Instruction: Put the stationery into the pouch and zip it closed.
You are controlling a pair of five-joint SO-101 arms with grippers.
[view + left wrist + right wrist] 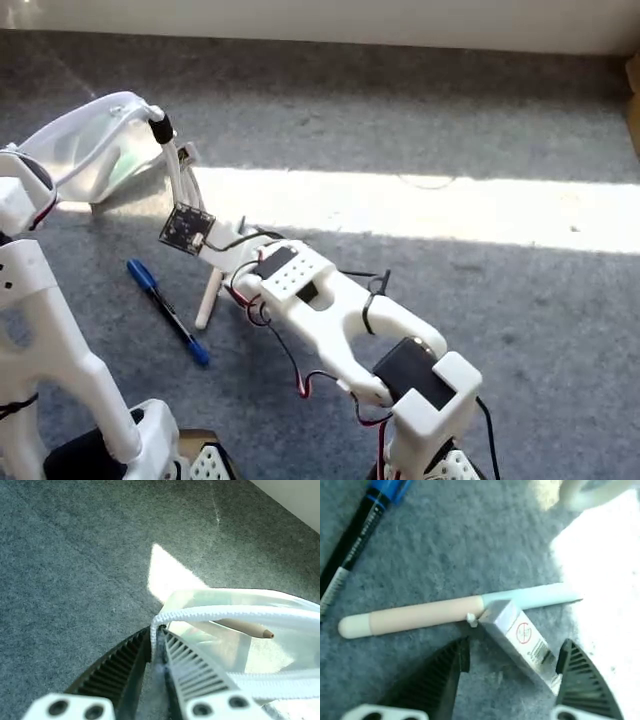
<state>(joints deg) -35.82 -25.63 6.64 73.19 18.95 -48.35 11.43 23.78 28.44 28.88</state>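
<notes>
Room to pass is left over the table's [480,130] far right. The middle is barred by the right arm [330,310], the far left by the pouch [90,150]. Between the right gripper's [514,649] spread fingers [445,675], the beige pen [420,615] is crowded by what seems a small box [522,636].

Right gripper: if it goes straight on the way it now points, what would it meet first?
Most likely the small white box, lying right ahead between the open jaws of the right gripper. The beige and pale blue pen lies just behind it. Depth is unclear.
</notes>
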